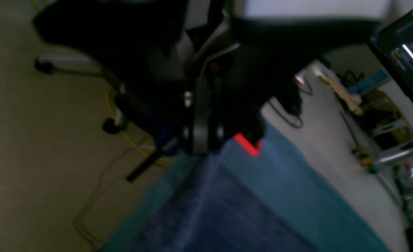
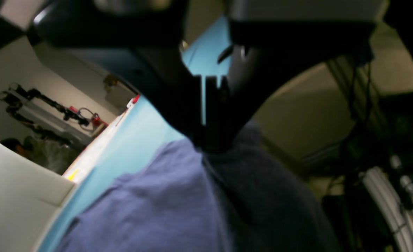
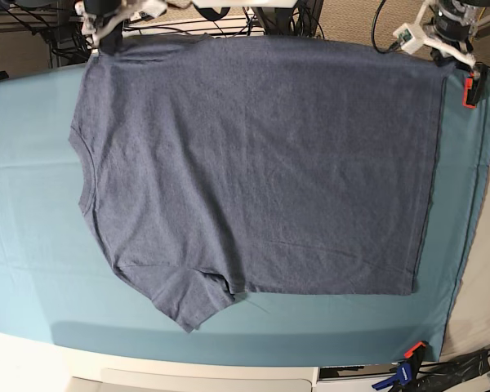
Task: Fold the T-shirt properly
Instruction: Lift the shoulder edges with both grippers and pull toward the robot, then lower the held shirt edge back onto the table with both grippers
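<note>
The navy T-shirt (image 3: 253, 163) is spread out, plain side up, its far edge held up in the air and its near part on the teal table cloth (image 3: 33, 269). Its neck faces the left and one sleeve (image 3: 184, 302) points toward the front edge. At the far left corner, my right gripper (image 3: 98, 41) is shut on the shirt's edge. In the right wrist view the fabric (image 2: 164, 203) rises into the closed right gripper (image 2: 213, 143). My left gripper (image 3: 447, 55) pinches the far right corner by the hem. The left wrist view shows a ridge of cloth (image 1: 220, 210) running up to the left gripper (image 1: 200, 148).
A red clamp (image 3: 471, 90) holds the table cloth at the far right edge, close to my left gripper. A blue and orange clamp (image 3: 408, 363) sits at the front right. Beyond the table edge are an office chair (image 1: 104, 35) and floor cables (image 1: 132, 143).
</note>
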### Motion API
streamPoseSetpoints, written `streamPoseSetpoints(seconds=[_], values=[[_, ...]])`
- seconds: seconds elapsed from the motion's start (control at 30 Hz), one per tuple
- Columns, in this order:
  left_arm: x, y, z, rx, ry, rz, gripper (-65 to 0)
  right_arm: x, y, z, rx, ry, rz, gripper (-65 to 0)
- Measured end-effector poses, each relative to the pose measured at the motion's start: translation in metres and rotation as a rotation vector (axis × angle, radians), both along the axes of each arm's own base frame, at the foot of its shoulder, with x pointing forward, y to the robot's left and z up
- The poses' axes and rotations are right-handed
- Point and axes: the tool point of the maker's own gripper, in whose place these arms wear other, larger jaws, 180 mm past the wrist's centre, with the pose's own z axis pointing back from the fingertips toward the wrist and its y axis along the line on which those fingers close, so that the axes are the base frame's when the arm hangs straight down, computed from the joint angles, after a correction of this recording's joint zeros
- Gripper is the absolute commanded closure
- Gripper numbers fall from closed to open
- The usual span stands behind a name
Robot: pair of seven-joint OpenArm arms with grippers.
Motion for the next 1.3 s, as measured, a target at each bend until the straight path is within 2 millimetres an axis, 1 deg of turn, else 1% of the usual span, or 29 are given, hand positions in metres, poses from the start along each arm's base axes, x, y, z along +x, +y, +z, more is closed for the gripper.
streamPoseSetpoints(seconds=[0.1, 0.3, 0.5, 0.67, 0.93, 1.0, 1.07, 1.17, 1.23, 1.3], values=[[0.016, -0.001, 0.005, -0.004, -0.045, -0.003, 0.0, 0.016, 0.002, 0.004, 0.012, -0.044, 0.004, 0.0], [0.036, -0.004, 0.01, -0.044, -0.092, 0.023, 0.0, 0.049, 0.011, 0.008, 0.084, -0.105, 0.001, 0.0], [0.045, -0.004, 0.013, -0.052, -0.115, 0.024, 0.0, 0.081, 0.017, 0.016, 0.14, -0.16, -0.004, 0.0], [0.055, -0.007, 0.017, -0.064, -0.145, 0.018, 0.0, 0.104, 0.03, 0.021, 0.229, -0.186, -0.021, 0.0], [0.071, -0.008, 0.024, -0.085, -0.188, 0.023, 0.0, 0.135, 0.042, 0.037, 0.314, -0.283, -0.065, 0.0], [0.071, -0.008, 0.024, -0.085, -0.188, 0.025, 0.0, 0.14, 0.04, 0.041, 0.322, -0.305, -0.078, 0.0], [0.071, -0.009, 0.024, -0.087, -0.186, 0.025, 0.0, 0.142, 0.04, 0.041, 0.353, -0.302, -0.108, 0.0], [0.072, -0.01, 0.025, -0.094, -0.19, 0.019, 0.0, 0.145, 0.04, 0.043, 0.365, -0.301, -0.101, 0.0], [0.075, -0.012, 0.025, -0.12, -0.194, 0.027, 0.0, 0.151, 0.037, 0.047, 0.37, -0.319, -0.112, 0.0], [0.083, -0.014, 0.028, -0.142, -0.211, 0.036, 0.0, 0.159, 0.036, 0.052, 0.403, -0.337, -0.135, 0.0]])
